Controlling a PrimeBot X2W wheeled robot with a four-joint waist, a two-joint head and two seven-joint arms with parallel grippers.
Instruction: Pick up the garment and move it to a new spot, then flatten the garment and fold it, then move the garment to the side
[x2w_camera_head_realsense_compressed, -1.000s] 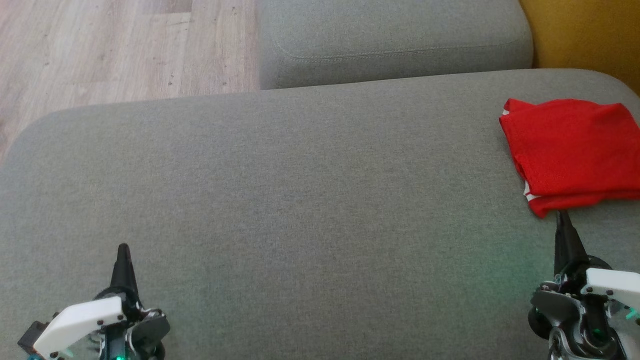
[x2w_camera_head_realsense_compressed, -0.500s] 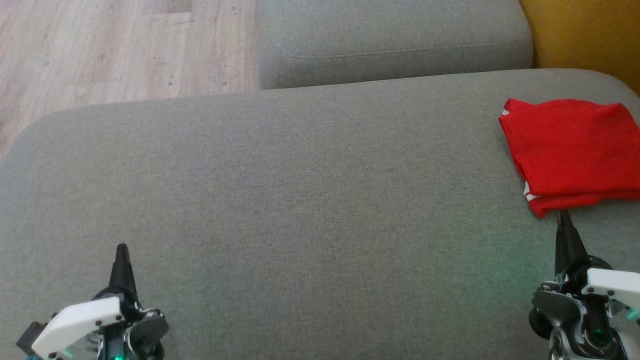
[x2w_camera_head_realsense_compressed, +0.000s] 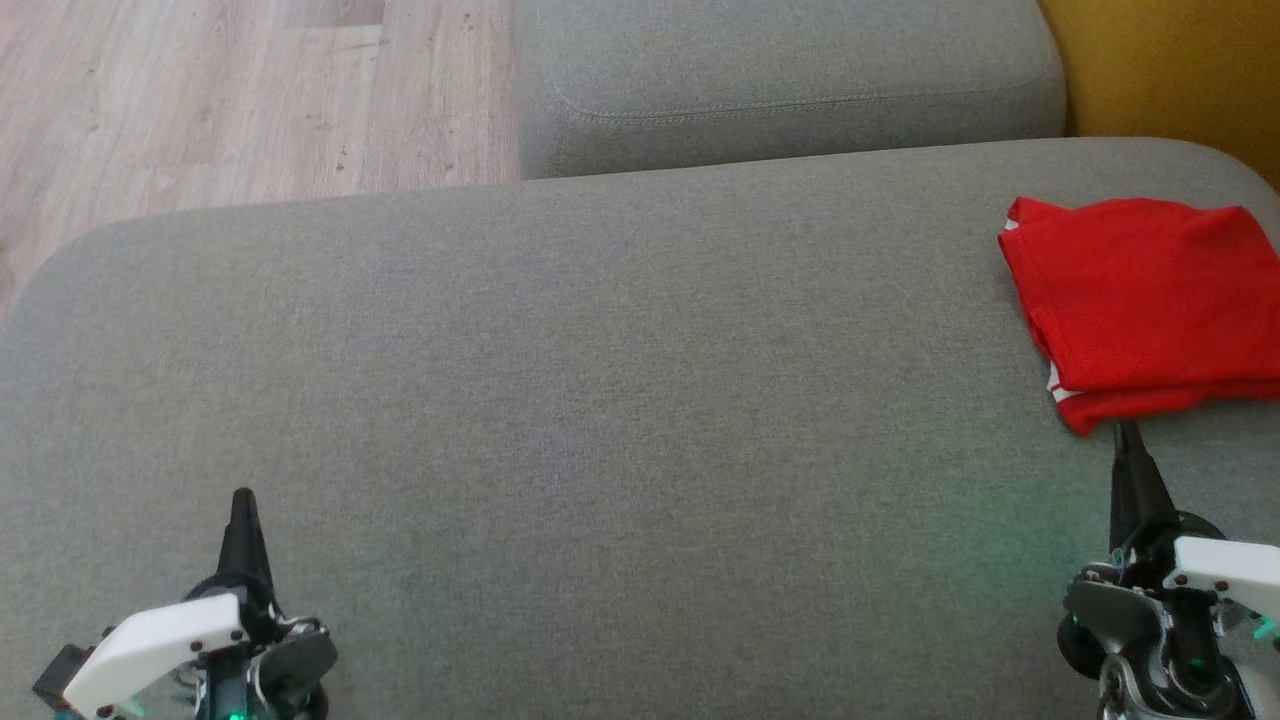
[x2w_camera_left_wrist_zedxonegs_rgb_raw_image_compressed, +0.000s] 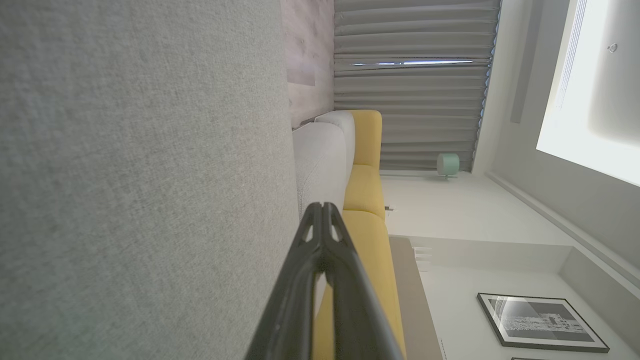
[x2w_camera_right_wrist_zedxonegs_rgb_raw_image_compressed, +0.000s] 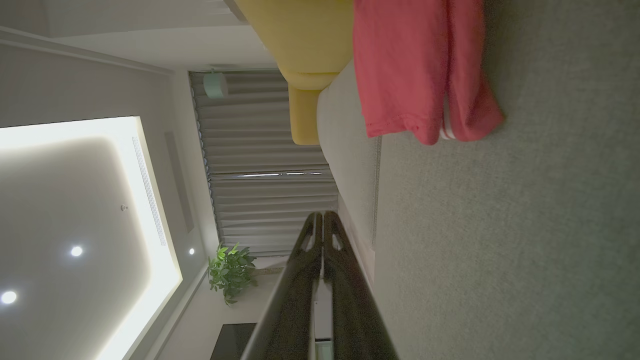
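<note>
Lower left: left gripper (x2w_camera_head_realsense_compressed: 243, 498), fingers pressed together, above the grey fabric sofa cushion (x2w_camera_head_realsense_compressed: 620, 380). Upper right: folded red cloth garment (x2w_camera_head_realsense_compressed: 1140, 300) lies on that cushion. Lower right: right gripper (x2w_camera_head_realsense_compressed: 1125, 432), likewise closed, tip just beside the garment.

Head camera looks steeply down on the grey cushion (x2w_camera_head_realsense_compressed: 600, 400). Both wrist cameras sit low, rolled sideways, skimming it toward the curtain (x2w_camera_left_wrist_zedxonegs_rgb_raw_image_compressed: 410, 100). Head and right wrist views share the red garment (x2w_camera_head_realsense_compressed: 1140, 300).
</note>
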